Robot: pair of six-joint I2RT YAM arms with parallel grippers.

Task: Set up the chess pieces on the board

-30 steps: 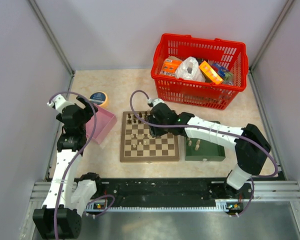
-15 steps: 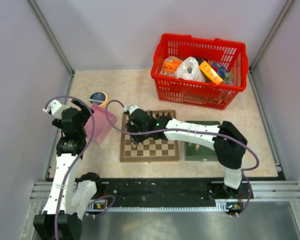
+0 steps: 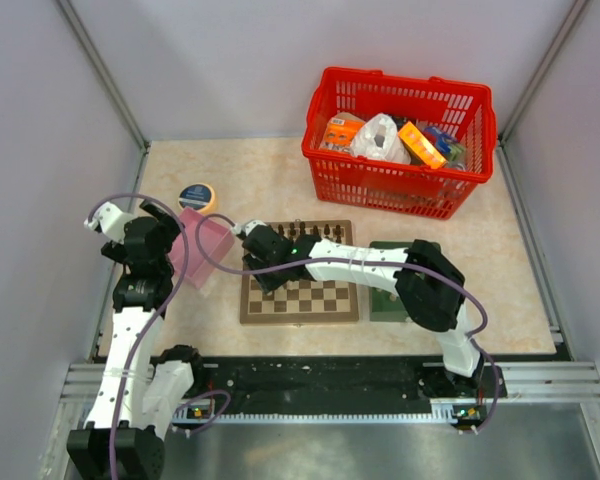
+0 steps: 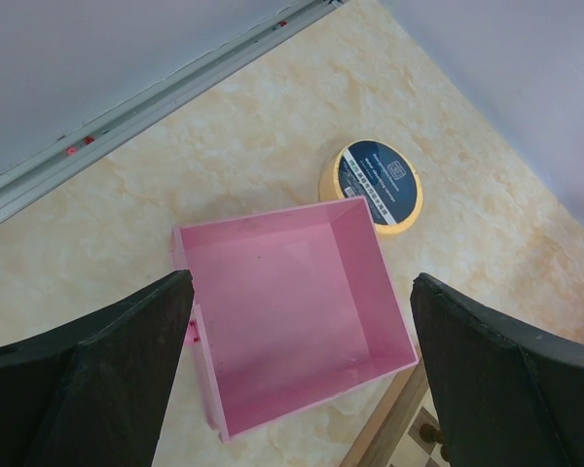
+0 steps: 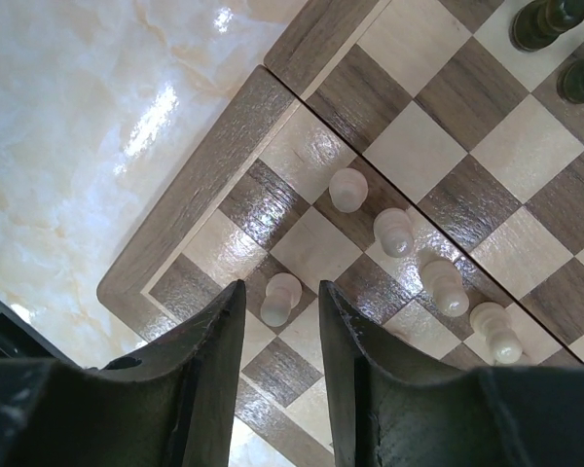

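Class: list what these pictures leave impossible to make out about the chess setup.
- Top view: right arm hides the board's middle rows; pieces too small to identify.
- Top view: its elbow covers most of the green tray.
- Right wrist: frame edges cut off the board; dark pieces partly cropped.
- Left wrist: only a board corner shows.

A robot lab cell, this: plain pale panels (image 3: 40,120) wall in a marble-look tabletop (image 3: 250,175). Along the near edge an aluminium rail (image 3: 550,377) carries the cabled left arm (image 3: 130,330) and right arm (image 3: 360,265).
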